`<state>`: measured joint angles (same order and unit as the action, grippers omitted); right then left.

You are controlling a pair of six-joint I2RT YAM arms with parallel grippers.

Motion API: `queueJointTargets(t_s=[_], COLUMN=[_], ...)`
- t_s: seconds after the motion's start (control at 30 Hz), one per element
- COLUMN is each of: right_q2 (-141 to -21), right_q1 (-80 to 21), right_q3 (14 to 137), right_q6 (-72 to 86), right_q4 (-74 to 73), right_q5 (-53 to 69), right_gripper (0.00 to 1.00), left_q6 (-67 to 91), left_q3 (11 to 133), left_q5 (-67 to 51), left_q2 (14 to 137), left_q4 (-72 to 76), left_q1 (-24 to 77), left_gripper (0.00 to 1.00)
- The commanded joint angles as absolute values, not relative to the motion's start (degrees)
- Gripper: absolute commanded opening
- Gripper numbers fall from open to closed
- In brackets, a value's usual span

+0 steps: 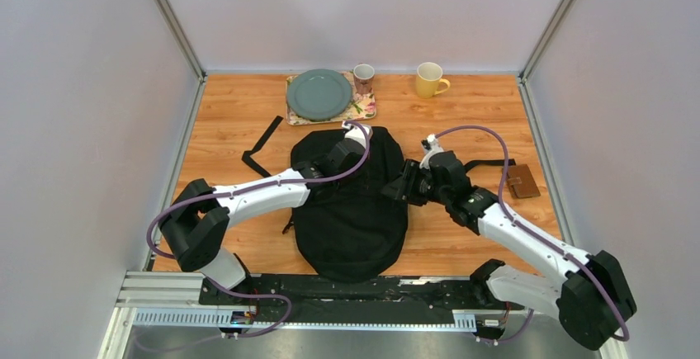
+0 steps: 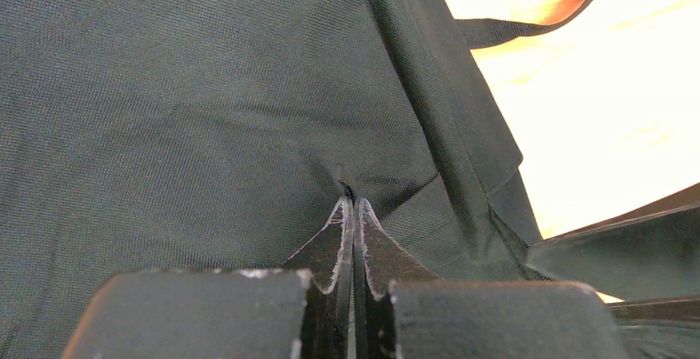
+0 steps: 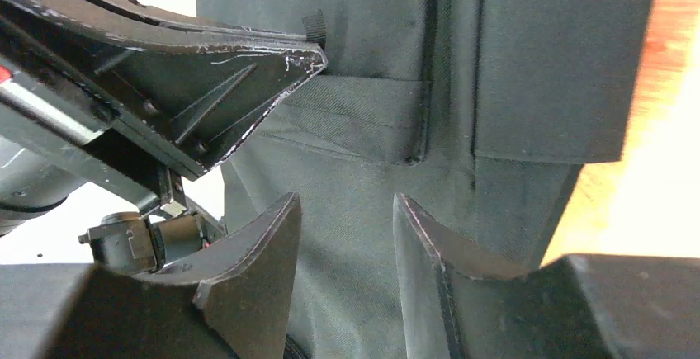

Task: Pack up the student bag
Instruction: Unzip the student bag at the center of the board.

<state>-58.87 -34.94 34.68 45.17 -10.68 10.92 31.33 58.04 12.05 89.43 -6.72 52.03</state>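
Observation:
The student bag (image 1: 351,227), a large black fabric backpack, lies flat mid-table with straps trailing left (image 1: 262,144) and right. My left gripper (image 1: 361,139) is over the bag's far end. In the left wrist view its jaws (image 2: 353,204) are pressed together, pinching a small black bit of the bag's fabric (image 2: 165,111) at the tips. My right gripper (image 1: 410,187) is at the bag's right side. In the right wrist view it is open (image 3: 347,210) with bag fabric (image 3: 371,153) between and beyond the fingers; nothing is gripped. A left-gripper finger (image 3: 248,87) shows at upper left.
A brown wallet (image 1: 522,182) lies right of the bag near the right wall. At the back are a green plate (image 1: 319,93) on a floral mat (image 1: 366,110), a brown cup (image 1: 363,74) and a yellow mug (image 1: 430,79). Walls enclose the table.

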Motion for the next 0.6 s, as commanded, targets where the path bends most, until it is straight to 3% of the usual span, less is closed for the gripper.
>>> queueJointTargets(t_s=[0.0, 0.57], right_q2=[-61.8, -72.9], right_q1=[-34.4, -31.1], right_q3=[35.4, 35.6], right_q6=[46.5, 46.3], right_q4=[-3.6, 2.2], right_q5=[16.9, 19.9], right_gripper=[0.48, 0.47], left_q6=[30.2, 30.0], left_q3=[57.7, 57.6], left_q5=[10.8, 9.8], left_q2=[87.0, 86.3], left_q4=[-5.8, -5.3], left_q1=[51.9, 51.9], left_gripper=[0.0, 0.0])
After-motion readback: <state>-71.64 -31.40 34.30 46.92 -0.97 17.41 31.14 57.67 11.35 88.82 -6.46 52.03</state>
